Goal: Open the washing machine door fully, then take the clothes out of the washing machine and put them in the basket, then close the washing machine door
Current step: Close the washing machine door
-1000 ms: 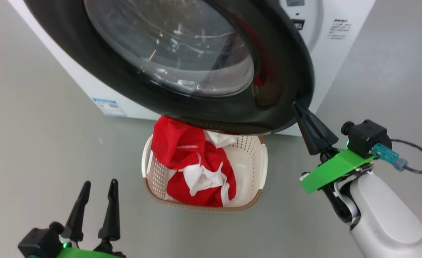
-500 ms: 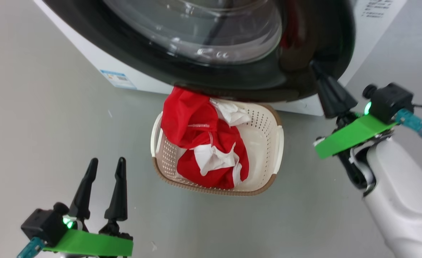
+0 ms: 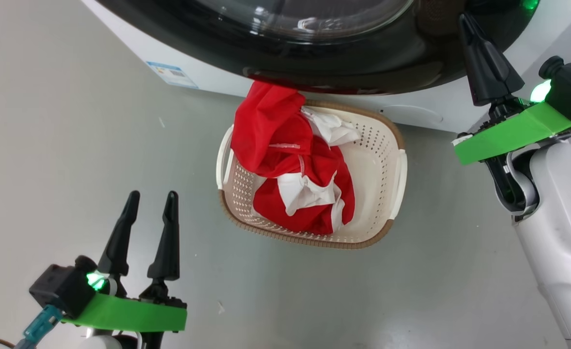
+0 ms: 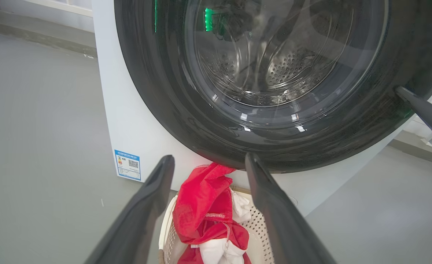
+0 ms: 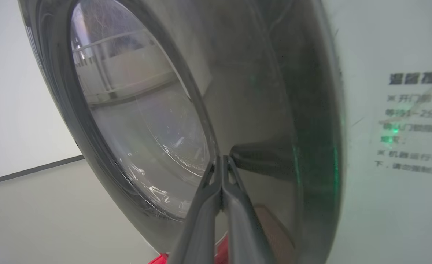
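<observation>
The washing machine door (image 3: 343, 68), black-rimmed with a glass bowl, lies close against the white washing machine (image 3: 135, 48). My right gripper (image 3: 465, 22) is shut and empty, its tip pressed on the rim's right side. In the right wrist view the shut fingertips (image 5: 221, 158) touch the glossy door (image 5: 267, 91). The clothes (image 3: 290, 160), red and white, are heaped in the cream basket (image 3: 377, 160) on the floor below the door. One red fold hangs over the basket's far rim. My left gripper (image 3: 152, 195) is open and empty, left of the basket and nearer me.
Bare grey floor (image 3: 72, 145) surrounds the basket on the left, right and near sides. A blue sticker (image 3: 171, 75) marks the machine's lower left front. In the left wrist view the steel drum (image 4: 285, 66) shows through the glass, and the right gripper (image 4: 402, 91) touches the rim.
The head camera has shifted, so the basket and both grippers sit higher in the picture. My right gripper has stayed against the door's rim, and the door stands nearer the machine's front.
</observation>
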Robot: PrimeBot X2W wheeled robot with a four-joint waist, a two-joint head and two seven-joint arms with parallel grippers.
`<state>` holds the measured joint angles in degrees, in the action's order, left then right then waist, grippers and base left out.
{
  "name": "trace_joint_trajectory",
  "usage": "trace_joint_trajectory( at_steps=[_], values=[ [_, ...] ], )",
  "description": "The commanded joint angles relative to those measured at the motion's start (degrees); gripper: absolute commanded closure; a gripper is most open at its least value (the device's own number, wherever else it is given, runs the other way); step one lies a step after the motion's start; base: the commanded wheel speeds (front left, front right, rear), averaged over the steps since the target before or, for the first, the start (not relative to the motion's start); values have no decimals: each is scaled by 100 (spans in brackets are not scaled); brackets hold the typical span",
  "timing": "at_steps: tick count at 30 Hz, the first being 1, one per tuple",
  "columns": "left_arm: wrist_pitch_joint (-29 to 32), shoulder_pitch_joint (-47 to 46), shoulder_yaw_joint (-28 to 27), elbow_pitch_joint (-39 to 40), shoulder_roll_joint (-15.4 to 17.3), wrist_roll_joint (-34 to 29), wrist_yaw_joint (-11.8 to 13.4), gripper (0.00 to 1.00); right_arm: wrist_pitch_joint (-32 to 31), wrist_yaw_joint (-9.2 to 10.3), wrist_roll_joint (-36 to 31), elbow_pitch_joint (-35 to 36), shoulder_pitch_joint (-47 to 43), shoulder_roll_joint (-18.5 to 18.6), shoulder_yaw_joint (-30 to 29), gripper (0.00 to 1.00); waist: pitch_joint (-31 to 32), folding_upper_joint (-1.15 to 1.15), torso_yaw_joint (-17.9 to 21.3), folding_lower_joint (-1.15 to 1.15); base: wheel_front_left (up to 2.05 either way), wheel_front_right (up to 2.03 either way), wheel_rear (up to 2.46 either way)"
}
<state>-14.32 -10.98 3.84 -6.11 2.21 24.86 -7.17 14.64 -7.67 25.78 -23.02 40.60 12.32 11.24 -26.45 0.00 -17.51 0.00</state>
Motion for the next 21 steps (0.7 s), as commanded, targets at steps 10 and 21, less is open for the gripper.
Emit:
trace_joint_trajectory(
  at_steps=[10, 21],
  values=[
    [-68, -46, -192, 37, 67, -64, -32, 0, 36, 19, -7, 135, 61, -46, 65, 100, 96, 0, 20, 0, 0, 0, 0],
    [-68, 237, -305, -201, 66, -346, -32, 0, 36, 19, 12, 119, -905, -194, 355, 0, 761, 0, 384, 0, 0, 0, 0]
  ],
)
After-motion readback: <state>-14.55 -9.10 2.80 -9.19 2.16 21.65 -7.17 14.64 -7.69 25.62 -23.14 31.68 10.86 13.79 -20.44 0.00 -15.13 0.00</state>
